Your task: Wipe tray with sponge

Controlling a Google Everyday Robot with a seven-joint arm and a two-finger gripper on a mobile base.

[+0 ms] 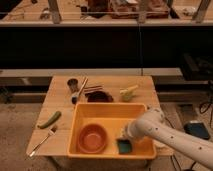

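Note:
The yellow-orange tray (111, 120) sits on the front half of the wooden table (60, 100). My white arm reaches in from the lower right. The gripper (125, 137) is down inside the tray's front right corner, shut and pressing against the dark teal sponge (124, 146). The sponge rests against the tray floor close to the front wall. An orange-red bowl (92, 138) stands in the tray's left half, a little apart from the sponge.
On the table lie a green cucumber-like vegetable (50, 119) and a fork (42, 141) at left. Behind the tray are a dark cup (73, 84), a dark dish (99, 96) and a pale yellow-green item (128, 93). A dark counter stands beyond.

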